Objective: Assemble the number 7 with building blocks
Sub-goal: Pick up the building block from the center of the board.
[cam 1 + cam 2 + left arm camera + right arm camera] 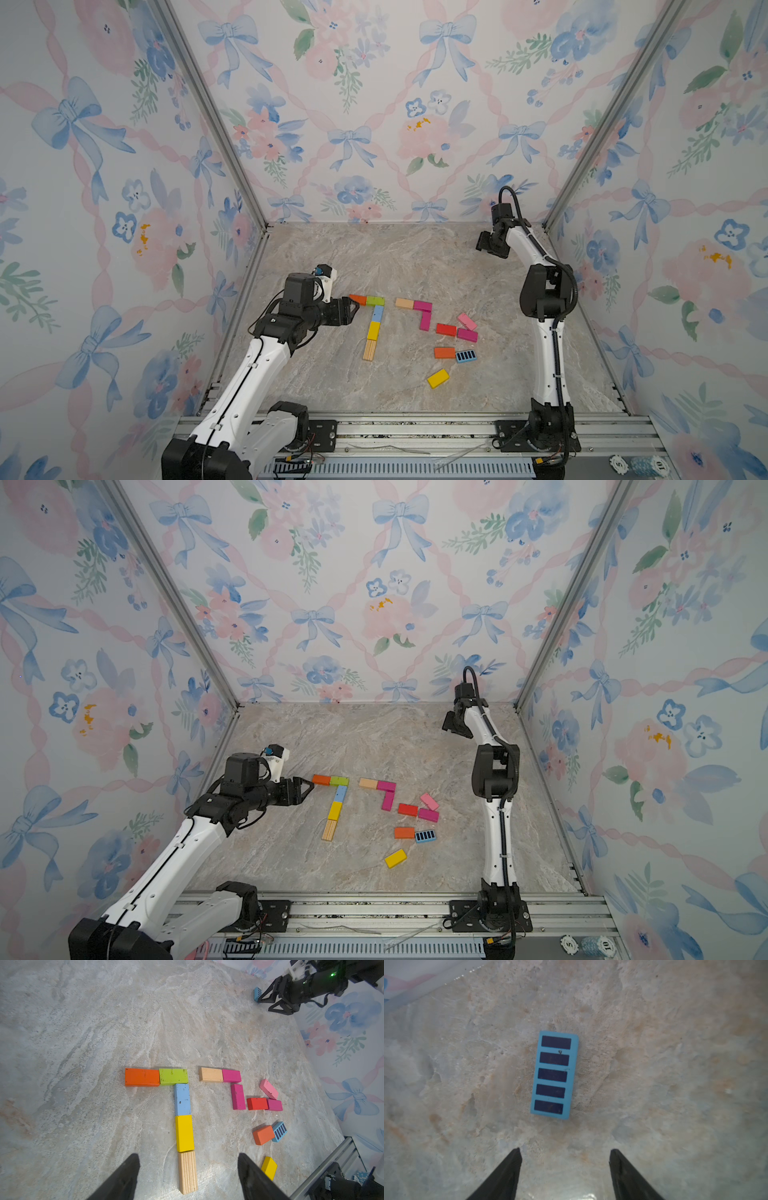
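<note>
Plainly, left pincer (353, 308) by the number 7 (182, 1099) and right pincer (565, 1149) gape empty.

White arms (266, 365) with black joints (544, 291) (black cables (557, 365) alongside)

Tabletop (395, 257), marbled beige-grey stone pattern, flat; walls (374, 104) on three sides, papered with blue bows, pink ribbons and flowers; aluminium corner posts (209, 112), slanting up from the table's back corners; aluminium rail (415, 434) along the near edge; slotted grey strip (415, 468) just below it; white-and-black poker chip (619, 463) at the near right, beside pale blue chips (658, 465) marked 10.
</note>
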You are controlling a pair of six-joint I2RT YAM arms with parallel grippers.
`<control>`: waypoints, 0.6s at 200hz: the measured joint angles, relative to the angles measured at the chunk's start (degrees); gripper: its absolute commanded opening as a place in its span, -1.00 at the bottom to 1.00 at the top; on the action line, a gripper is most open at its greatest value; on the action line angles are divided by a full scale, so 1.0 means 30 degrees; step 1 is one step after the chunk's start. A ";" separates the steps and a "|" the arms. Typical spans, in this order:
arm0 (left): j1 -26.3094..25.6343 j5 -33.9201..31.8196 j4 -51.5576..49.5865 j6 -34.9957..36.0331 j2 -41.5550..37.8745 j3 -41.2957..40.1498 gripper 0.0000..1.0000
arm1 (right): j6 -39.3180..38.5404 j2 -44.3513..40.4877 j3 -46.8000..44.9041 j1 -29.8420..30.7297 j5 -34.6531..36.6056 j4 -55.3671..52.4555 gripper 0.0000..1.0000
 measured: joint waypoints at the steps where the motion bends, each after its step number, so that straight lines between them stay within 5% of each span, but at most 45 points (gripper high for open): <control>1: 0.0000 0.0000 0.0000 0.0000 0.0000 0.0000 0.54 | -0.0007 0.0102 0.0102 0.0007 0.0007 -0.0058 0.33; 71: 0.0000 -0.0007 0.0007 0.0007 0.0015 0.0000 0.54 | 0.0925 0.2900 0.5617 0.0197 0.0954 -0.1843 0.13; 120: 0.0000 0.0022 0.0000 0.0007 0.0270 0.0000 0.55 | 0.2106 0.3657 0.6309 -0.0029 0.0772 -0.1996 -0.01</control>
